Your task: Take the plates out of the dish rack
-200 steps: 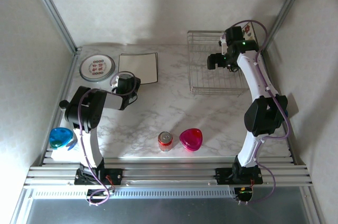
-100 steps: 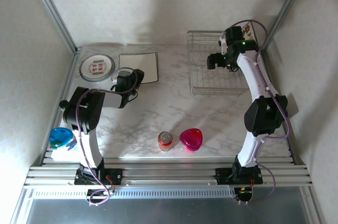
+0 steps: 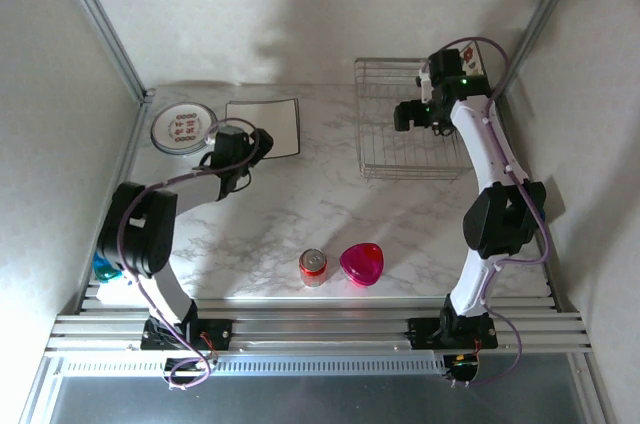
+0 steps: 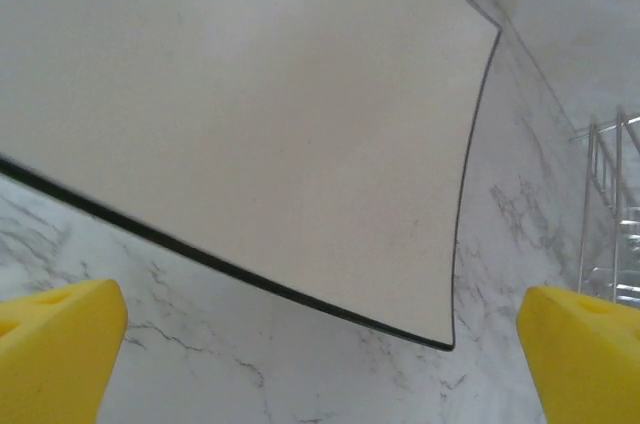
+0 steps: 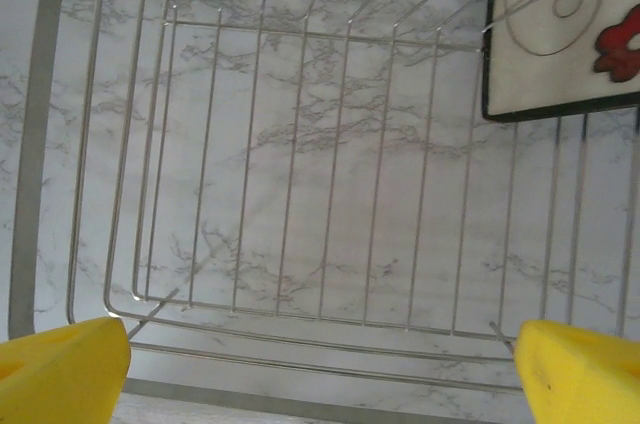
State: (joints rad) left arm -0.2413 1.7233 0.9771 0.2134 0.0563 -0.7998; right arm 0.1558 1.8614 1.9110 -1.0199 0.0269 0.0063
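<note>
1. Cream square plate with a thin dark rim (image 4: 250, 114) lies flat on the marble counter (image 3: 300, 204) near its far edge, left of centre. Nothing grips it.
2. A second ago the left end effector (image 4: 320, 344) was partly closed at this plate's near edge. Its yellow fingers (image 4: 55, 344) now stand fully apart and empty, so I judge the plate has just been released.
3. The left arm has also risen a little higher above the counter.
4. Just to the plate's left, in the counter's far-left corner, sits the round white plate with red motifs (image 3: 183, 128), already unloaded.
5. The silver wire dish rack (image 3: 410, 134) stands at the far-right corner. One cream plate with red flowers (image 5: 560, 34) leans in the rack's far-right corner, so the job isn't finished.
6. The right end effector (image 5: 320, 354) hovers over the rack's bare wires, wide open and holding nothing, hardly moved.
7. The red can (image 3: 313, 266) and pink heart-shaped dish (image 3: 361, 263) sit untouched near the counter's near edge.
</note>
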